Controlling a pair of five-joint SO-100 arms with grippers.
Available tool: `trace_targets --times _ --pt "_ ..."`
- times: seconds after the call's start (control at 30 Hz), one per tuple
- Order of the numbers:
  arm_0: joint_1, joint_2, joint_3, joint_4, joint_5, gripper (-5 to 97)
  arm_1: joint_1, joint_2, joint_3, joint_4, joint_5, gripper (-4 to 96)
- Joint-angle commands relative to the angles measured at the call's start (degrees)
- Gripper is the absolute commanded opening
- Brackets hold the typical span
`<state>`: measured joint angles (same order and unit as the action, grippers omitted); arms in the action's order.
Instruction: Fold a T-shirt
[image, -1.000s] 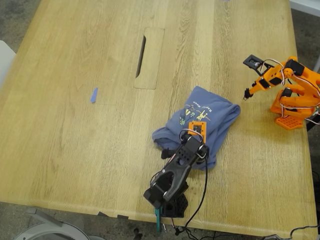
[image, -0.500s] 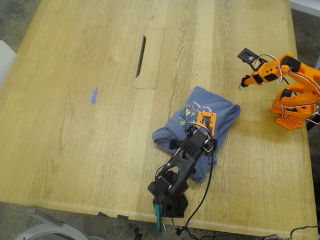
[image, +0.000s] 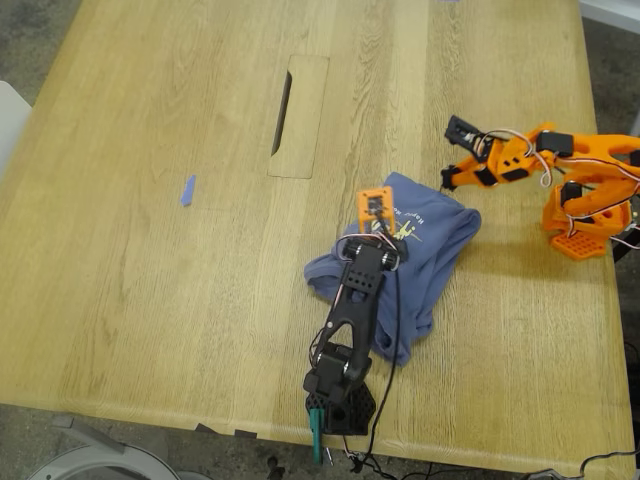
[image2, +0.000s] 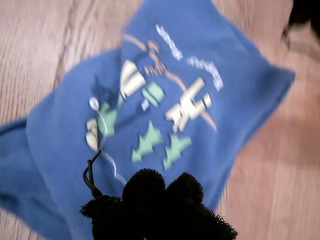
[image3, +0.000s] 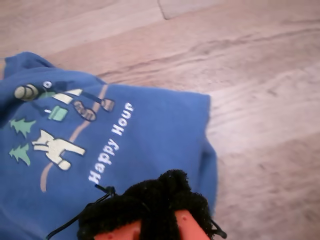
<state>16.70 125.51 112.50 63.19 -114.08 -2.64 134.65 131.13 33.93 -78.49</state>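
- Lying in a loose, rumpled heap on a wooden table (image: 150, 300) is the T-shirt (image: 440, 240), right of centre in the exterior view and toward the near edge. It is partly doubled over itself, not yet a neat fold.
- Its print (image2: 150, 120) faces up: small cartoon figures, green trees and pale lettering.
- My first gripper (image2: 162, 192) belongs to the black arm based at the near edge. It hangs over the print, near the shirt's far edge. Two dark fuzzy pads (image2: 145, 187) show close together at the frame's edge. I cannot tell whether they are closed, and no cloth shows between them.
- My second gripper (image3: 160, 195) belongs to the orange arm at the exterior view's right. It sits just beyond the shirt's far right corner, above bare wood. Only a dark fuzzy mass over orange plastic shows, so I cannot tell how far it is open. It seems to hold nothing.
- Handling, as a judgement: the shirt is light, soft cotton with no stiffness. It will sag and bunch wherever it is lifted and drag along the wood rather than slide cleanly.
- Best hold, as a judgement: pinch a single layer at an outer edge or corner, one gripper to each side. Grabbing the thick middle would only lift a clump.
- A small blue scrap (image: 187, 190) lies well apart, to the exterior view's left. A long slot (image: 283, 100) is cut into the far part of the table.
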Motion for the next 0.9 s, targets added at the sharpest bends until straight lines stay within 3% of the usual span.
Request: trace_targets --times 0.0,0.4,0.57,0.87 --pt "-2.6 -2.5 -0.7 -9.6 0.5 0 -1.8 -3.7 -0.5 -8.2 -0.7 0.0" --pt "-4.8 -9.8 3.1 -22.4 -1.0 0 -7.7 -31.9 -14.7 -30.7 -0.9 0.0" --pt "-2.7 -9.9 6.3 -24.4 -2.2 0 -10.0 -34.5 -13.9 -31.2 0.4 0.0" --pt "-2.1 -10.8 14.8 -30.9 -2.9 0 -10.7 -31.0 1.4 -35.6 3.9 0.0"
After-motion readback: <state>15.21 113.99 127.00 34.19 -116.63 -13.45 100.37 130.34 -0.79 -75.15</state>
